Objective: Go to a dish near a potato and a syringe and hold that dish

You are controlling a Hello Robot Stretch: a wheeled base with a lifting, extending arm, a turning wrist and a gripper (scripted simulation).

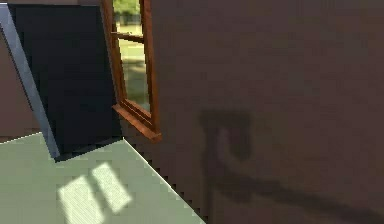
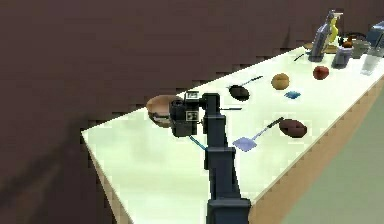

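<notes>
Brown dish sits on the cream counter, near its left end by the wall-side edge. Gripper is over that same end, at the dish. Can't tell its grip or whether it holds anything. Dark oval lump lies mid-counter.

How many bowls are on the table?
1. A brown bowl stands near the table's left end in the arm side view. The small things far along it are too tiny to tell.
</notes>
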